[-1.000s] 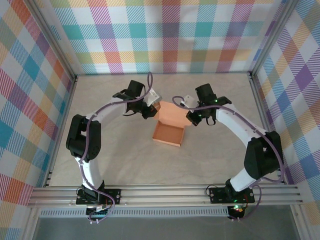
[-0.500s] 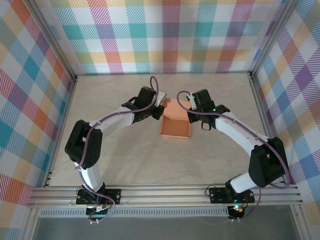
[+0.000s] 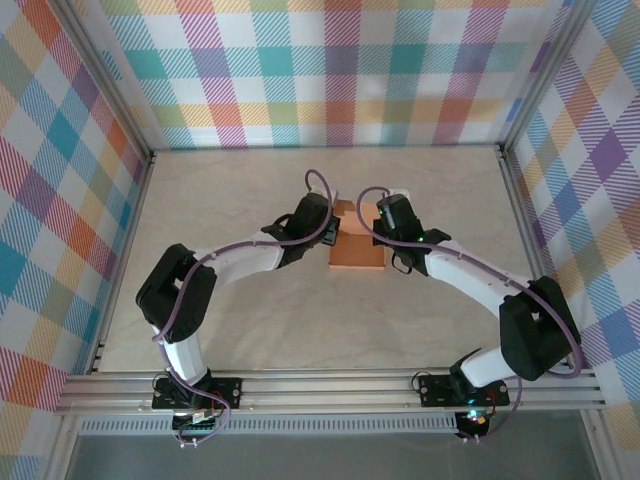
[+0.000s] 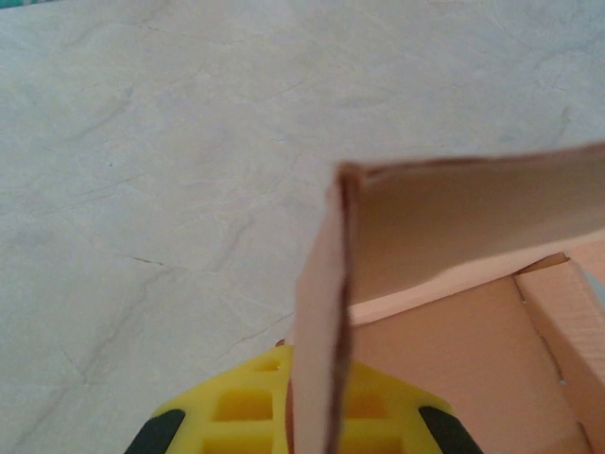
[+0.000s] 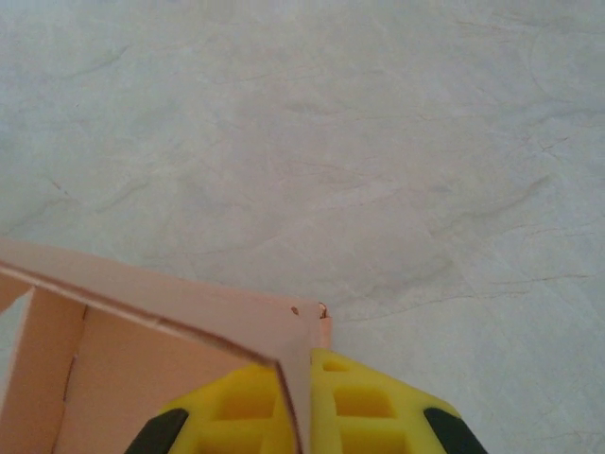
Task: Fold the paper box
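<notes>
Holding item: paper box (image 3: 357, 250), salmon cardboard, on table (image 3: 250, 320). Left gripper (image 4: 312, 421) pinched on lid's left wall; right gripper (image 5: 301, 416) pinched on lid's right wall. Step, apparently: swinging lid up and over to close box. Next likely needs folding standing panel inward without creasing.

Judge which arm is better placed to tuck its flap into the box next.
Left, narrowly. The left gripper and right gripper are both shut on the paper box lid's corners, but the left one's flap stands edge-on beside the open tray.
</notes>
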Action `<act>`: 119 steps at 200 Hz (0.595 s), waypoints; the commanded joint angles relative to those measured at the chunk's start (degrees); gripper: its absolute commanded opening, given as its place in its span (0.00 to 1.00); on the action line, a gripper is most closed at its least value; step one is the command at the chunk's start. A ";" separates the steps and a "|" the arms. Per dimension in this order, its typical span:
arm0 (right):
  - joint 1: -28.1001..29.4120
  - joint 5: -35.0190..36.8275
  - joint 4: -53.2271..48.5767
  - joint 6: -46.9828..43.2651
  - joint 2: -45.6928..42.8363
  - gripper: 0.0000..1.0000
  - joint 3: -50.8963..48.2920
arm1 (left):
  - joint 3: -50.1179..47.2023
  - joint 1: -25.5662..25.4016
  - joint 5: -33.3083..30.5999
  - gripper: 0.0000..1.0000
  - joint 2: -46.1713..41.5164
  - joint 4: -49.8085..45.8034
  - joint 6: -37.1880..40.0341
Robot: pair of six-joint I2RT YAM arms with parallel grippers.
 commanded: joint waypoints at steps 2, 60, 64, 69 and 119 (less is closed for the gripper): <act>1.49 2.91 11.29 3.33 -2.58 0.00 -2.54 | -1.81 -2.76 -5.29 0.00 0.46 7.88 -1.15; 4.17 5.40 22.87 3.76 -2.89 0.00 -10.23 | -5.66 -5.49 -10.43 0.00 1.43 16.14 -2.53; 4.25 5.46 23.33 3.78 -2.89 0.00 -10.54 | -5.84 -5.63 -10.86 0.00 1.43 16.44 -2.72; 4.41 5.71 23.80 3.81 -2.98 0.00 -10.97 | -6.12 -5.83 -11.23 0.00 1.49 16.86 -2.93; 4.97 6.02 28.43 4.01 -3.68 0.00 -15.42 | -8.63 -7.35 -13.83 0.00 2.01 20.41 -4.87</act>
